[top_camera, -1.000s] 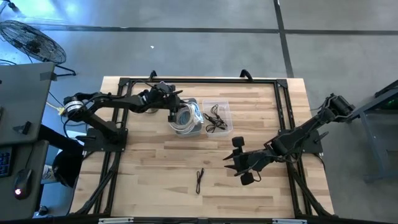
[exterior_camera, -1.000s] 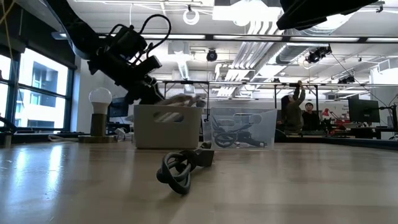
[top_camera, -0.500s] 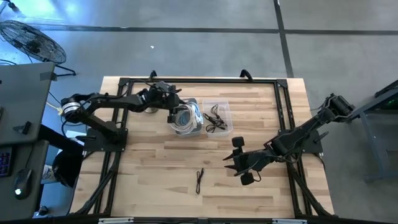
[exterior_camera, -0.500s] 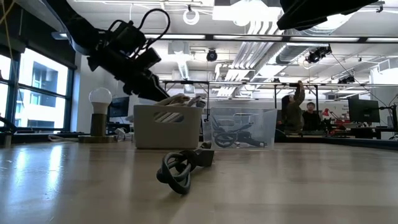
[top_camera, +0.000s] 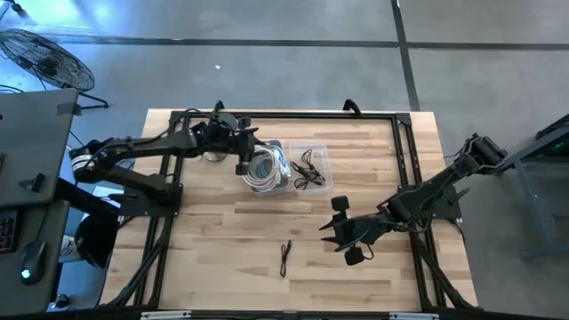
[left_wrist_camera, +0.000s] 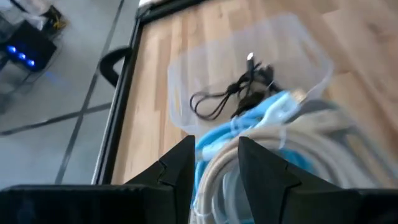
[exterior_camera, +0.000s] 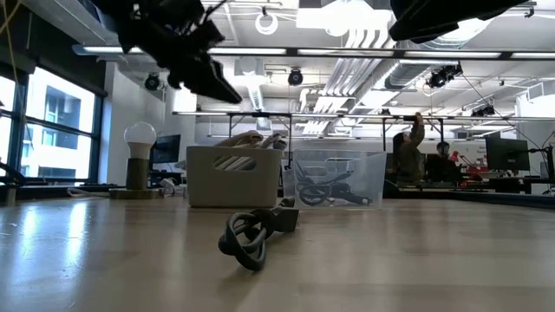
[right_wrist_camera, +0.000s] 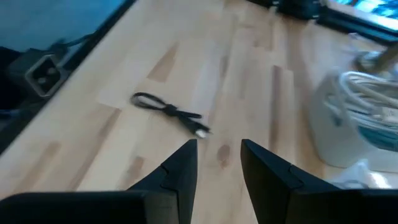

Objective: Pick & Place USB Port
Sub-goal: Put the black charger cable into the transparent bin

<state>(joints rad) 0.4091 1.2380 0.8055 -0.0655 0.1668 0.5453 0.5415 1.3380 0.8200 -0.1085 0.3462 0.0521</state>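
Note:
A bundled black USB cable (top_camera: 285, 258) lies on the wood table near its front edge, also seen in the low view (exterior_camera: 251, 236) and the right wrist view (right_wrist_camera: 168, 111). My right gripper (top_camera: 331, 233) hovers open to the cable's right, with bare table showing between its fingers (right_wrist_camera: 217, 165). My left gripper (top_camera: 242, 158) (exterior_camera: 217, 82) hangs open above the white bin (top_camera: 265, 171), which is heaped with white and blue cables (left_wrist_camera: 273, 137). In the low view it is high over the bin. Nothing is between its fingers (left_wrist_camera: 214, 163).
A clear bin (top_camera: 311, 166) holding thin black cables (left_wrist_camera: 239, 93) stands right beside the white bin at the table's far middle. A black frame (top_camera: 404, 151) runs round the tabletop. A lamp bulb (exterior_camera: 139, 139) stands on the table; people show in the room behind.
My left gripper has risen from the top of the white bin to well above it, with nothing in its fingers. The white cable heap stays in the bin. My right arm has kept still.

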